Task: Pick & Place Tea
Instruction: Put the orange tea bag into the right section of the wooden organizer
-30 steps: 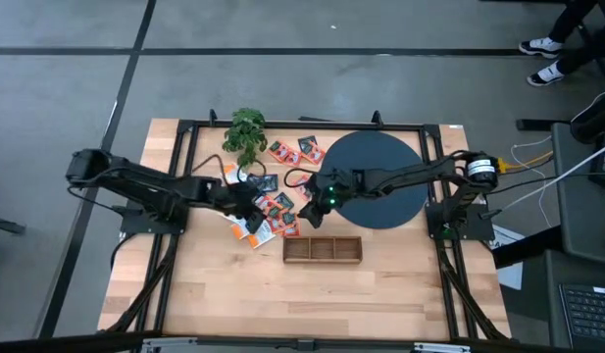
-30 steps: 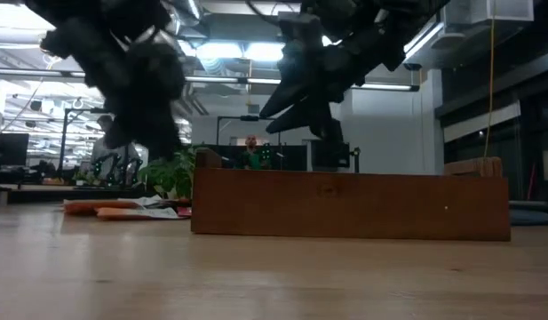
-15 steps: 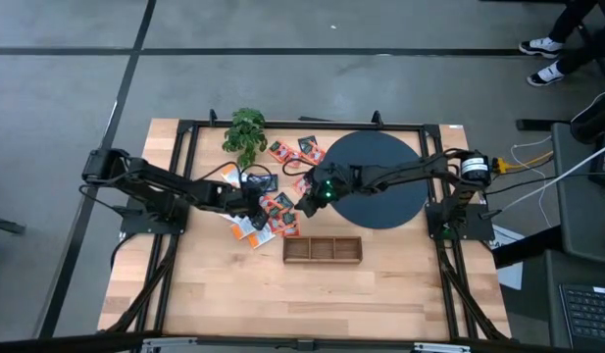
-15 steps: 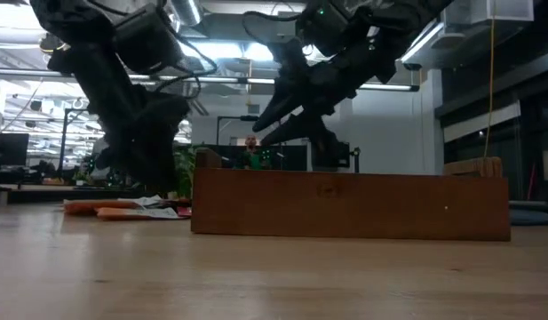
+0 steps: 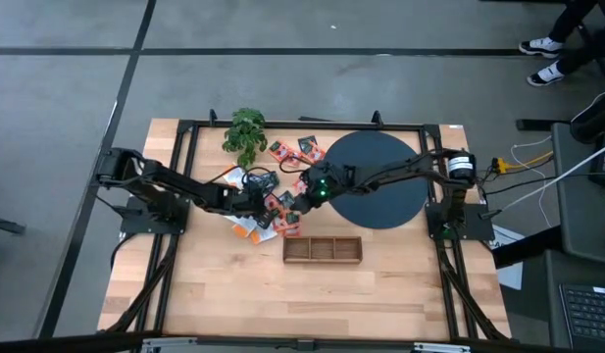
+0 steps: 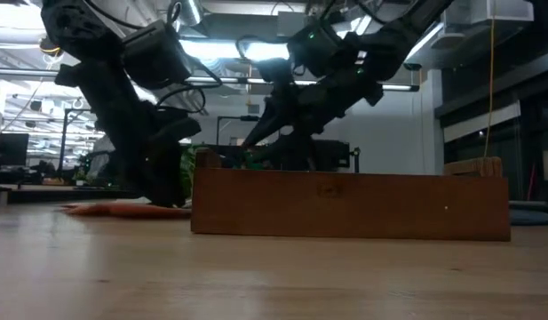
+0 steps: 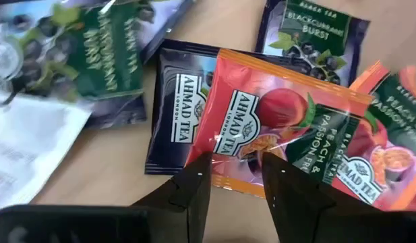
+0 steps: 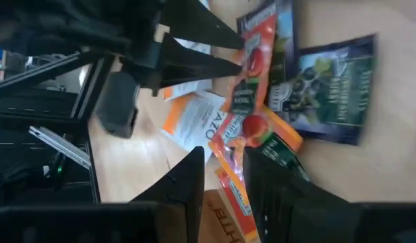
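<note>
Orange-red, white and dark tea packets (image 5: 273,208) lie scattered on the desk (image 5: 214,294) toward its far edge, behind the wooden tray (image 5: 323,249). My left hand (image 7: 236,177) hangs parted over an orange-red packet, gripping nothing. My right hand (image 8: 223,164), also parted and empty, sits just above the same heap.

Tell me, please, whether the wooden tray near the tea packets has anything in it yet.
Empty, as far as the high view shows: the wooden tray's compartments show only bare wood, and the tea packets lie on the table beside it.
</note>
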`<state>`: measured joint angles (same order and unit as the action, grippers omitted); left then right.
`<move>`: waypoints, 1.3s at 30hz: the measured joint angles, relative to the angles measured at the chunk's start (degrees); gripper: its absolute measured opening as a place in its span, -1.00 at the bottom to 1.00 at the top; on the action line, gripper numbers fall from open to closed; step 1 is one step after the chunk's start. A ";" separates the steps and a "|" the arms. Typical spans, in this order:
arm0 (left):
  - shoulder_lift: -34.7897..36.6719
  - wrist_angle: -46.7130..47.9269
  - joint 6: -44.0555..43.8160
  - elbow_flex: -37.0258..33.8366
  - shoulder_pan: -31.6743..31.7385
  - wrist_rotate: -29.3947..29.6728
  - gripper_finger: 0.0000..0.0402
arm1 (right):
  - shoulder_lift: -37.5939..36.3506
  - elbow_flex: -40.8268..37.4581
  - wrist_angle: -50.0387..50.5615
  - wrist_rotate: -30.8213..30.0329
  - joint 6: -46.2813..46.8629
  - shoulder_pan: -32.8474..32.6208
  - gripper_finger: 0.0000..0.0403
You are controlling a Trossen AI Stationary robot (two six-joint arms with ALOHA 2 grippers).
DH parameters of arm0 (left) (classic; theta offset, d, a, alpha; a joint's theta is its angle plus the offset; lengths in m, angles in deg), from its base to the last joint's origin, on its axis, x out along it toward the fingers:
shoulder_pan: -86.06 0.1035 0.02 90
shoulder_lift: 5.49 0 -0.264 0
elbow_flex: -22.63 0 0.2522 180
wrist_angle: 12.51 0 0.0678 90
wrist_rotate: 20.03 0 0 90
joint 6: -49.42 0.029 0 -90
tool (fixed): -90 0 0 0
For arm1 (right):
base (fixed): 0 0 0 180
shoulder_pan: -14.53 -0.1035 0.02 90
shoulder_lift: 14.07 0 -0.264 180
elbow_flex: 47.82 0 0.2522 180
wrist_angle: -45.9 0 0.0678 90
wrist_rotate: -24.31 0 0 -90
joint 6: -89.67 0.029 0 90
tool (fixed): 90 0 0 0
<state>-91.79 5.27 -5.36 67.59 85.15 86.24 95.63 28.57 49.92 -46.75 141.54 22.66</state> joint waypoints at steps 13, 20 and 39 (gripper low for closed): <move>-0.96 -2.98 -0.19 -0.11 0.00 0.32 -0.36 | 5.69 12.97 13.97 -0.81 -14.61 2.50 -0.47; -1.01 -3.51 -0.57 -0.15 -0.11 0.26 -0.36 | 5.80 13.02 15.48 -0.86 -14.90 2.96 -0.38; -1.12 -5.76 0.46 -0.28 -0.11 -1.27 -0.36 | 13.12 13.02 11.29 6.66 -8.36 2.85 0.04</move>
<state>-92.91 -0.48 -4.90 67.31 85.05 84.98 108.75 41.60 61.21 -40.09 133.18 25.51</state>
